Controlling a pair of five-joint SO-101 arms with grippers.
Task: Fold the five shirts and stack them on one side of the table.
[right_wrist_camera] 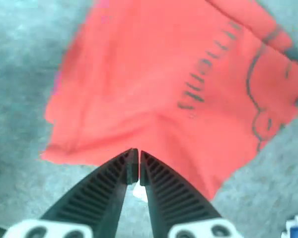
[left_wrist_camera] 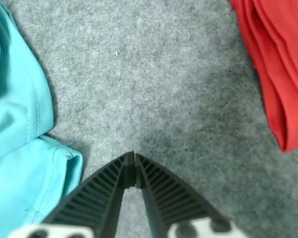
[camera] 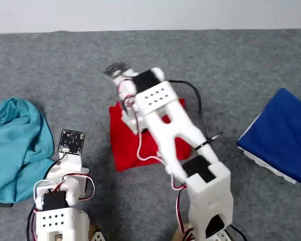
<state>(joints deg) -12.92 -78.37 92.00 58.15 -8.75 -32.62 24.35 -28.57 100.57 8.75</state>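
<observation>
Right hand [right_wrist_camera: 134, 158], shut and empty, hangs right over the red shirt [right_wrist_camera: 139, 84]; shut left hand [left_wrist_camera: 134, 162] sits farther off.

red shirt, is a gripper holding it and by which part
No gripper is holding it. The right gripper is shut at an edge of the red shirt, with no pinched cloth visible.
</observation>
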